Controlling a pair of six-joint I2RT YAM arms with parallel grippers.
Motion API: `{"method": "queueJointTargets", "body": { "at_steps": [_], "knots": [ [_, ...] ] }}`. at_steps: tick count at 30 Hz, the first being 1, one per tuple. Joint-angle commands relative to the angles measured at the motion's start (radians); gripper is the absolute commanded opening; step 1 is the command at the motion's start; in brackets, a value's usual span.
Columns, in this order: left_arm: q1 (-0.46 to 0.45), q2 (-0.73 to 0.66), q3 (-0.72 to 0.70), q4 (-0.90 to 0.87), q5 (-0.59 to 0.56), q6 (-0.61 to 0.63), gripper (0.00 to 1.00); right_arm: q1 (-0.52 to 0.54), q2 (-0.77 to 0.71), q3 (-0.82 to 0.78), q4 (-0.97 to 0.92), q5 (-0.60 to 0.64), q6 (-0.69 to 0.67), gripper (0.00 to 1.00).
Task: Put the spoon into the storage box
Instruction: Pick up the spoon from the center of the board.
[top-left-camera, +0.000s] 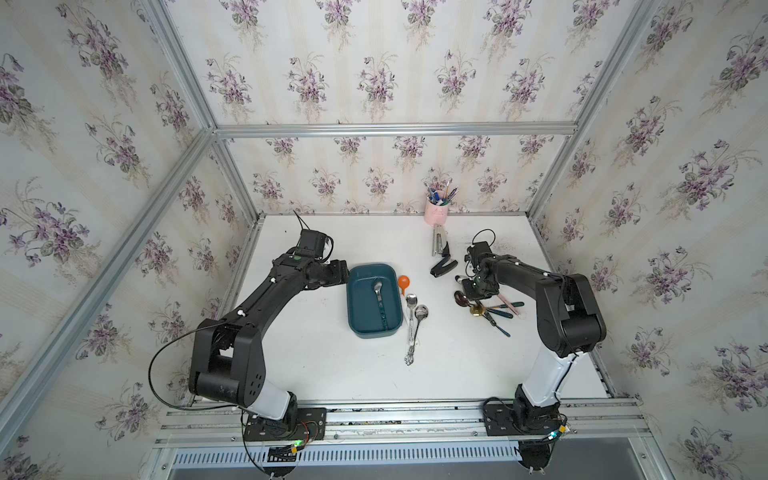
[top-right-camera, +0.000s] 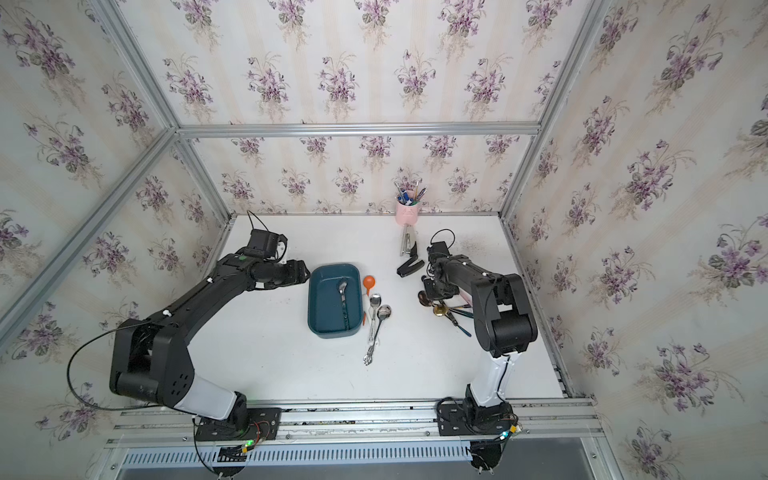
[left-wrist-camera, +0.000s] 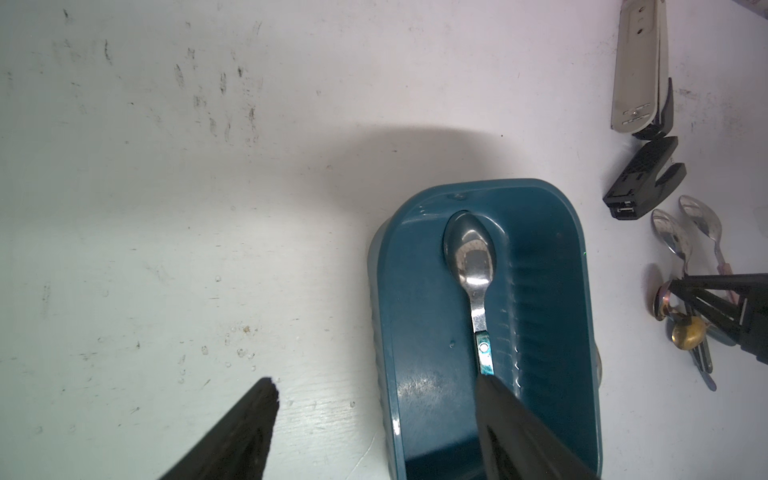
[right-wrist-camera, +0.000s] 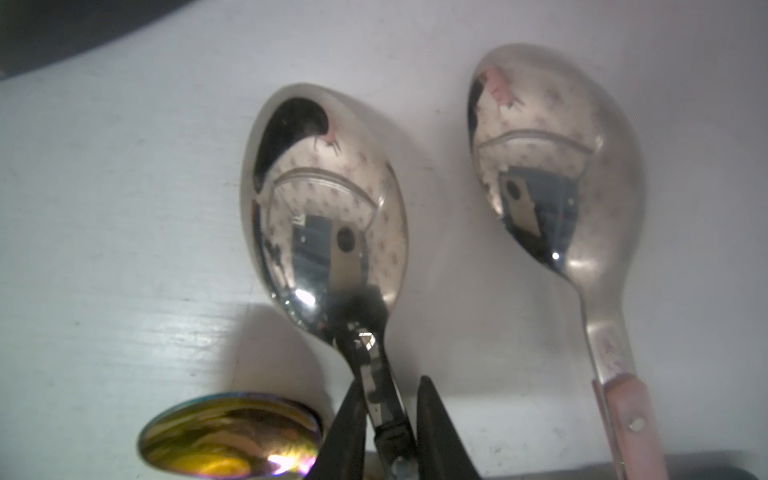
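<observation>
The dark teal storage box (top-left-camera: 360, 328) (left-wrist-camera: 548, 266) stands mid-table with one silver spoon (top-left-camera: 379, 296) (left-wrist-camera: 473, 257) lying inside. My left gripper (left-wrist-camera: 376, 380) hovers open at the box's left side, one finger over the table and one over the inside, holding nothing. To the right, my right gripper (right-wrist-camera: 388, 380) is down in a cluster of spoons. Its fingers (right-wrist-camera: 432, 415) are closing on the thin handle of a silver spoon (right-wrist-camera: 324, 199) that still lies on the table. A second silver spoon with a pink handle (right-wrist-camera: 557, 166) lies beside it.
An iridescent spoon bowl (right-wrist-camera: 228, 436), a gold one (top-left-camera: 478, 309) and teal-handled cutlery (top-left-camera: 505, 305) crowd the right gripper. Two silver spoons (top-left-camera: 411, 300) and an orange spoon (top-left-camera: 403, 281) lie right of the box. A black stapler (top-left-camera: 444, 267) and pink pen cup (top-left-camera: 436, 212) stand behind.
</observation>
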Motion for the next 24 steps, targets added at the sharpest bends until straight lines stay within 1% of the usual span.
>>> {"method": "queueJointTargets", "body": {
  "at_steps": [1, 5, 6, 7, 8, 10, 11, 17, 24],
  "knots": [
    [0.001, 0.002, 0.008, 0.002, -0.001, 0.007, 0.78, 0.0, 0.0, -0.014, -0.028, 0.017, 0.013, 0.19],
    [0.0, -0.003, 0.005, -0.002, -0.005, 0.009, 0.78, 0.001, -0.006, -0.016, -0.029, 0.03, 0.013, 0.18],
    [0.0, -0.004, 0.005, -0.003, -0.005, 0.01, 0.78, 0.0, -0.007, -0.016, -0.029, 0.034, 0.013, 0.15],
    [0.001, -0.004, 0.005, -0.003, -0.005, 0.009, 0.78, 0.0, -0.007, -0.013, -0.029, 0.039, 0.015, 0.14],
    [0.0, -0.004, 0.006, -0.005, -0.004, 0.011, 0.78, 0.0, -0.01, -0.013, -0.028, 0.044, 0.015, 0.11],
    [0.0, -0.002, 0.01, -0.006, -0.002, 0.011, 0.78, 0.0, -0.017, -0.009, -0.027, 0.057, 0.015, 0.11],
    [0.0, -0.003, 0.012, -0.008, -0.002, 0.012, 0.78, 0.0, -0.023, -0.008, -0.025, 0.063, 0.015, 0.07],
    [0.0, -0.003, 0.023, -0.013, -0.001, 0.015, 0.78, 0.003, -0.075, 0.006, -0.036, 0.08, 0.018, 0.06],
    [-0.003, -0.002, 0.025, -0.013, 0.002, 0.015, 0.78, 0.019, -0.132, 0.036, -0.066, 0.009, 0.033, 0.06]
  ]
}}
